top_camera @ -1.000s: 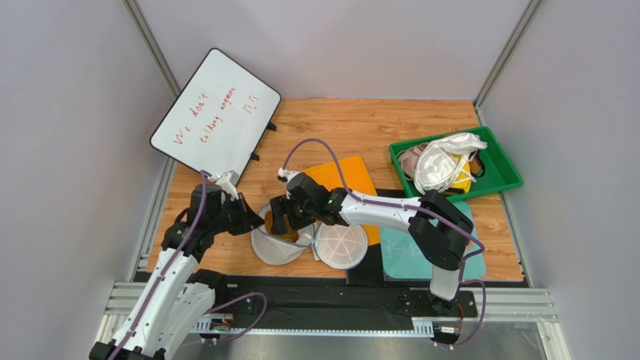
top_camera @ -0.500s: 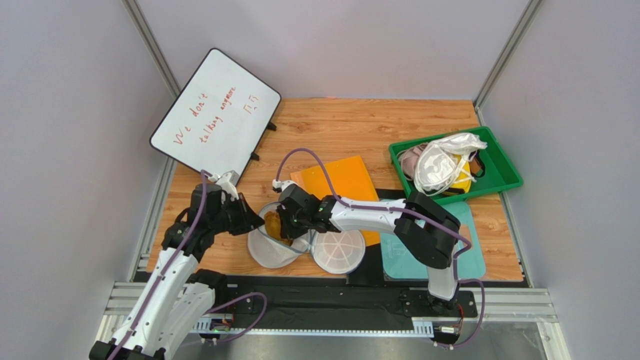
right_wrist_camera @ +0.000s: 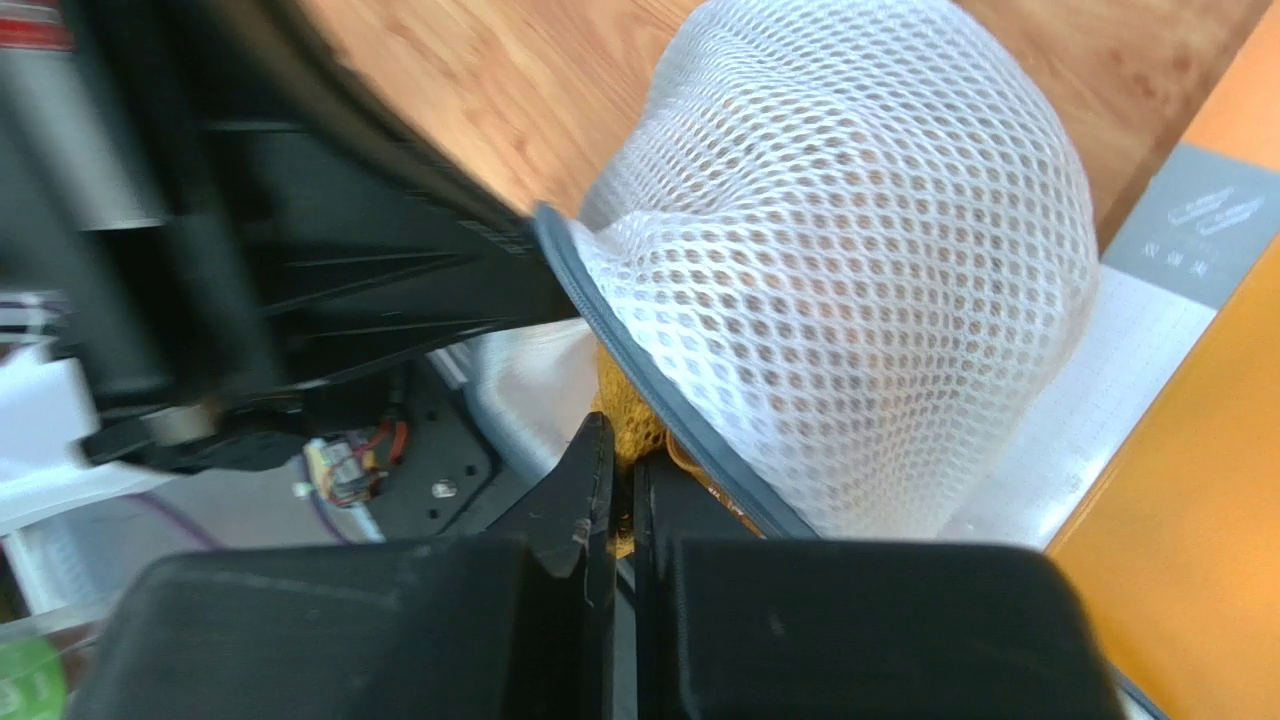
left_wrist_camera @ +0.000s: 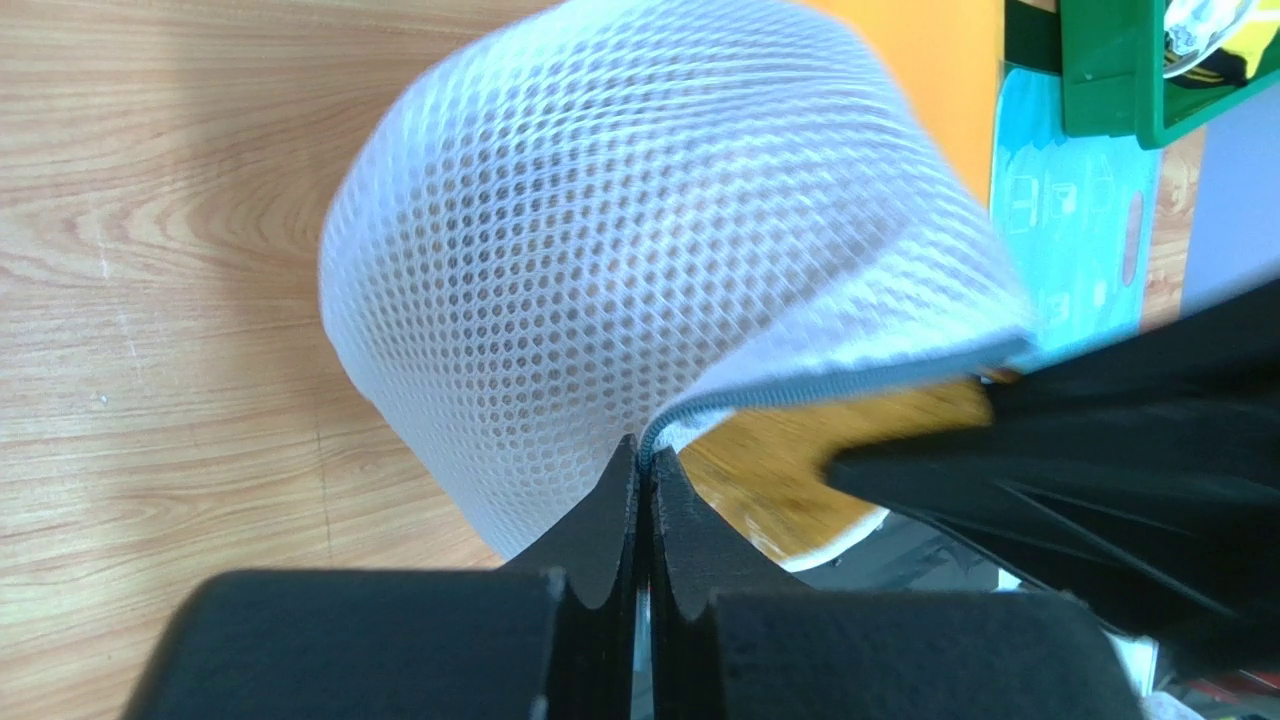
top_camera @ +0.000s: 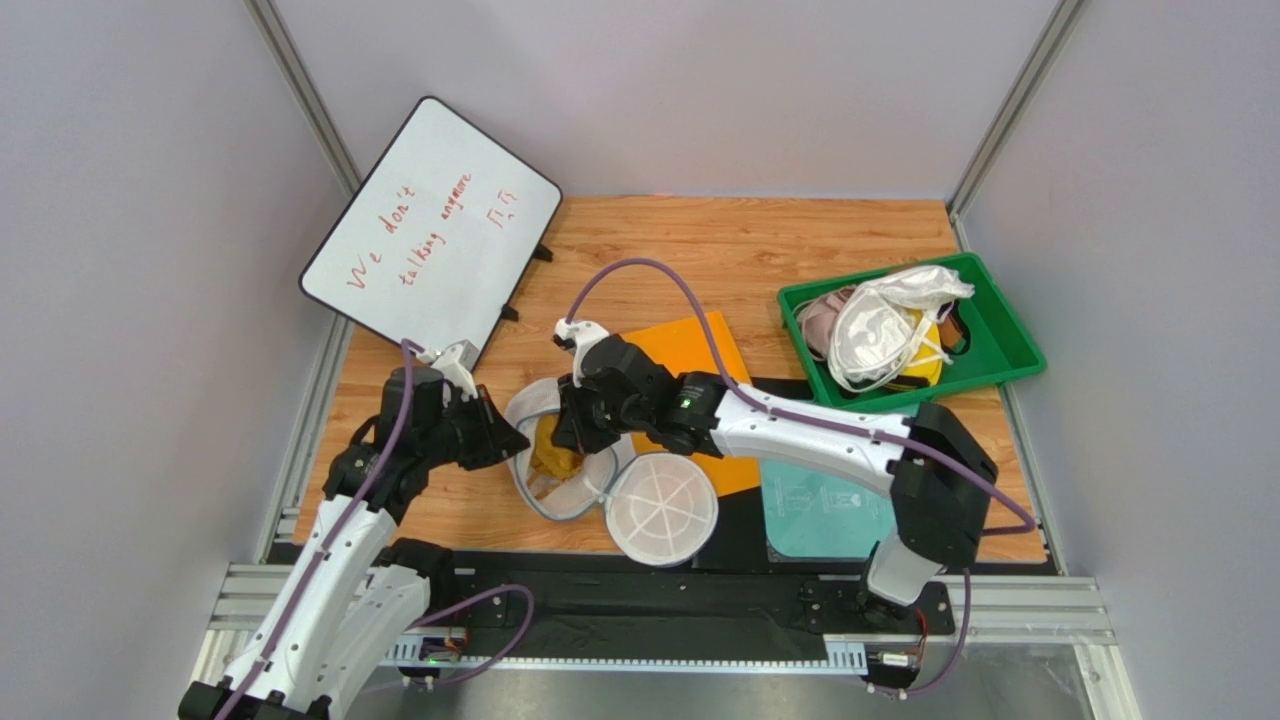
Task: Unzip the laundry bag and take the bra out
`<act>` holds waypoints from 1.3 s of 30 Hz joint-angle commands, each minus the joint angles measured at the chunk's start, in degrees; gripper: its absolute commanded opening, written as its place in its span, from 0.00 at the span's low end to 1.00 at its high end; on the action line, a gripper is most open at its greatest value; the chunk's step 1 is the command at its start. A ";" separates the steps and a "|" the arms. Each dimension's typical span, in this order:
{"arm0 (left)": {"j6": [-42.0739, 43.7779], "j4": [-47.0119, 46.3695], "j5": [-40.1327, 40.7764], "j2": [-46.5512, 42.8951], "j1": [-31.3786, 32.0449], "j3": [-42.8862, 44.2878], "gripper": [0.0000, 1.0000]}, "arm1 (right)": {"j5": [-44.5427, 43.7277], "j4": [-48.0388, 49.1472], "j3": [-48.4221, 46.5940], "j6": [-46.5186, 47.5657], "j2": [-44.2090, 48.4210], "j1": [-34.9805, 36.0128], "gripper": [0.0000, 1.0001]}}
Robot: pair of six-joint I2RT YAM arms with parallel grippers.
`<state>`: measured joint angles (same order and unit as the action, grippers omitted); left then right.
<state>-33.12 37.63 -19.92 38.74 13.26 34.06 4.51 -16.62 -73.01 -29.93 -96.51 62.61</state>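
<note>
On your left gripper (left_wrist_camera: pixel 646 468) the jaws pinch the dark zipper rim of the laundry bag (left_wrist_camera: pixel 646 255). The jaws of your right gripper (right_wrist_camera: pixel 619 468) pinch the mustard bra (right_wrist_camera: pixel 631 417) at its mouth. The white mesh drum sits tipped, mouth toward the arm bases. Only the top view shows its lid (top_camera: pixel 657 510) flat on the surface (top_camera: pixel 751 240).

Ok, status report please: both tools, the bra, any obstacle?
Left tool shut on laundry bag rim. Right tool shut on bra, at the bag mouth, not yet out. Lid open, nothing blocking.
</note>
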 commanded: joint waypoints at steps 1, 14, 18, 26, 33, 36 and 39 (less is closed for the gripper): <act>0.52 -1.33 -0.91 -0.25 -0.25 0.92 0.00 | 1.72 3.44 0.24 0.67 5.97 0.41 0.00; 0.43 -0.89 0.85 -0.33 -0.25 1.27 0.00 | 12.53 2.39 2.52 0.75 9.15 0.32 0.00; 0.52 -0.89 1.38 0.10 -0.25 1.53 0.00 | 18.24 4.65 5.68 0.23 9.50 0.67 0.00; 1.66 -2.12 1.46 4.23 -0.25 3.46 0.00 | 25.81 4.58 5.07 3.30 10.02 3.84 0.00; 2.36 -2.47 2.78 5.82 -0.25 2.94 0.00 | 24.32 3.71 5.16 4.27 15.90 4.01 0.00; 2.45 -2.56 2.70 5.73 -0.25 2.76 0.00 | 21.60 1.60 4.11 6.11 19.15 4.01 0.00; 2.54 -2.47 2.96 5.82 -0.25 2.76 0.00 | 18.96 -0.16 2.53 8.04 22.40 3.84 0.00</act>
<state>-31.75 36.82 -17.47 44.62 13.26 35.40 26.13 -16.29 -67.09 -25.34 -79.61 66.50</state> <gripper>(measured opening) 0.008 0.015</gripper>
